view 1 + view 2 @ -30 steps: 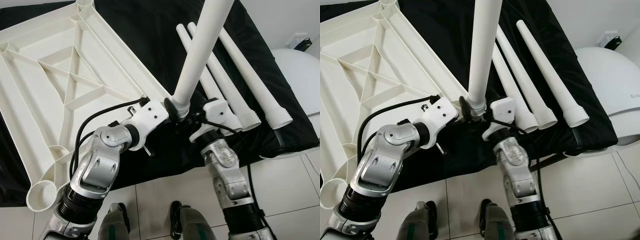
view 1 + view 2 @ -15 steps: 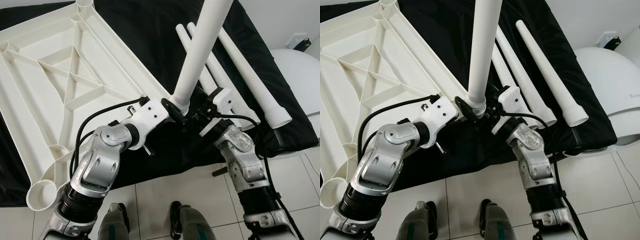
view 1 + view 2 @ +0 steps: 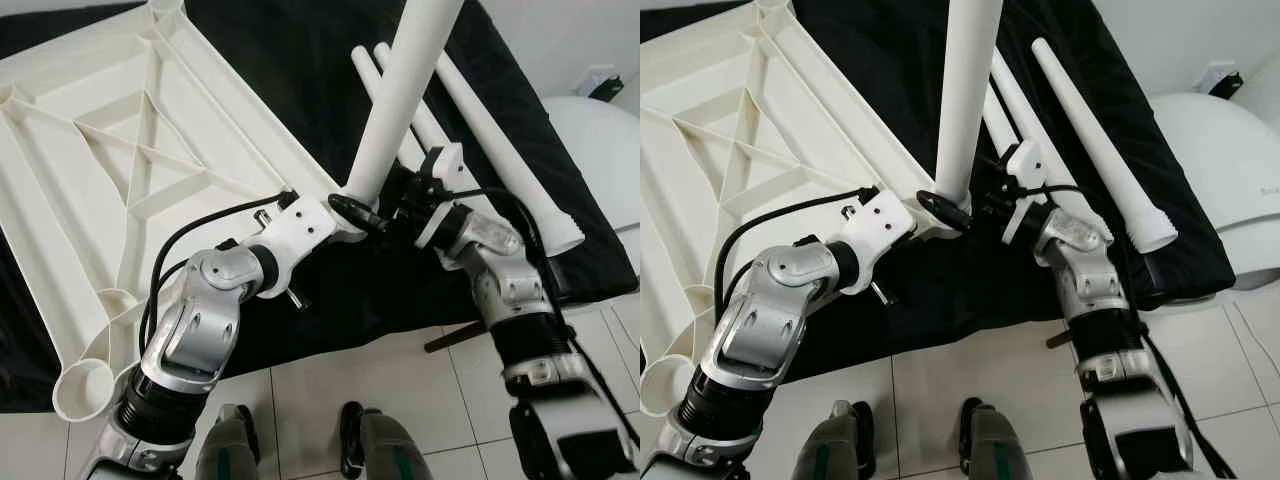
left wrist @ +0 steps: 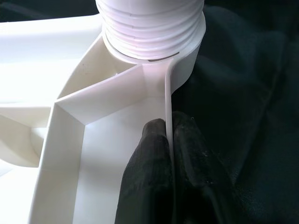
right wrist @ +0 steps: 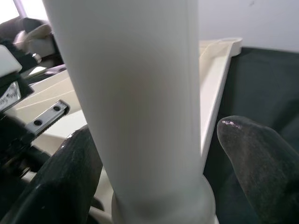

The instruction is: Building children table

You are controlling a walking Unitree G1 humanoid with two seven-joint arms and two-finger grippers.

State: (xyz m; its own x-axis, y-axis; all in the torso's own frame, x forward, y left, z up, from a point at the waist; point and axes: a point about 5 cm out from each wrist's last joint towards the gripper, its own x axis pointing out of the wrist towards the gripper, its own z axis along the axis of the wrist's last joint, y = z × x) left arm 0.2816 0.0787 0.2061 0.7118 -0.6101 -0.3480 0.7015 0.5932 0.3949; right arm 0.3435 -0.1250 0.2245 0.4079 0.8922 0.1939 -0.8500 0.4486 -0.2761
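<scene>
Pinching the thin rim of the upside-down white plastic tabletop (image 3: 120, 170) is the left gripper (image 4: 169, 140), right gripper (image 5: 159, 154) spread around the upright white tapered leg (image 3: 400, 90).

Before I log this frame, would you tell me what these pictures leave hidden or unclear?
- Upright table leg: its top runs past the upper edge of both eye views.
- Thread seating in the corner socket: the left wrist view shows threads above the rim; how deep they go is hidden inside.
- Right gripper: whether its fingers press the leg is unclear; one side shows a gap.
- Tabletop: its left side is cut off by the eye views' edge.
</scene>
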